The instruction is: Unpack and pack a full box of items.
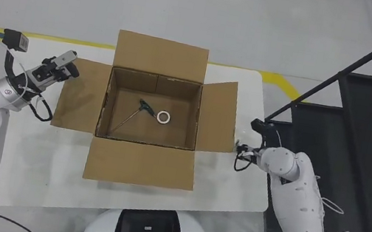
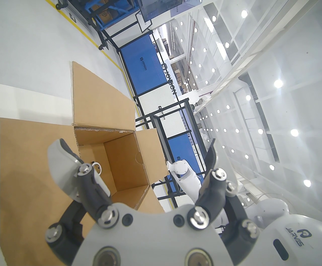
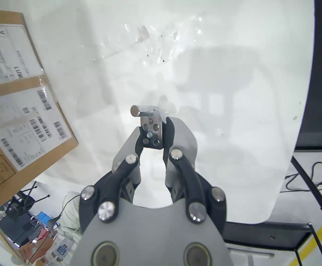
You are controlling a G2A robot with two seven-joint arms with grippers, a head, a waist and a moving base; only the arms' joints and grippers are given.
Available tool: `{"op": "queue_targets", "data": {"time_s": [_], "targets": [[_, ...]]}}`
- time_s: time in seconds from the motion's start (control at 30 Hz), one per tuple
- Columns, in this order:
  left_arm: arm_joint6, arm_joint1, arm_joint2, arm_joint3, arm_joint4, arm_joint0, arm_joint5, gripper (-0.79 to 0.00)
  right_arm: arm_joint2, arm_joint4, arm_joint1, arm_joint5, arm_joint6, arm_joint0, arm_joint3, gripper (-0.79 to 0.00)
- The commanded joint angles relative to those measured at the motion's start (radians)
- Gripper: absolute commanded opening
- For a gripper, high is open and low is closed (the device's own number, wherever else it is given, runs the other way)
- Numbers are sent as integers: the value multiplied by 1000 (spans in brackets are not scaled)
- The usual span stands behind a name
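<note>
The right pincer is clenched on a metal bracket over the tabletop, just beside the box (by its right flap). To set it down well, I would lower until the plate rests flat, clear of the flap, then release. The bracket's long axis runs out along the fingers. Its pin juts crosswise at the far end. The left pincer hangs released by the left flap's edge. A tool and a ring lie inside.

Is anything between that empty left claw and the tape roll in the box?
The box's left wall, its spread flap and the tool lie between the left gripper and the tape roll.
</note>
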Motion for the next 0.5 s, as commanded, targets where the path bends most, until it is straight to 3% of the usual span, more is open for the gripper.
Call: {"op": "queue_targets", "data": {"time_s": [0.0,0.03,0.07,0.13,0.3,0.47], "targets": [[0,0,0,0,0,0,0,0,-10,2,-1,6,1,10,16,-785],[0,0,0,0,0,0,0,0,-14,10,-1,6,2,15,25,-785],[0,0,0,0,0,0,0,0,-20,4,0,9,2,20,33,-622],[0,0,0,0,0,0,0,0,-25,15,0,11,7,29,46,0],[0,0,0,0,0,0,0,0,-14,26,6,19,15,36,47,0],[0,0,0,0,0,0,0,0,45,41,20,35,35,-2,-47,0]]}}
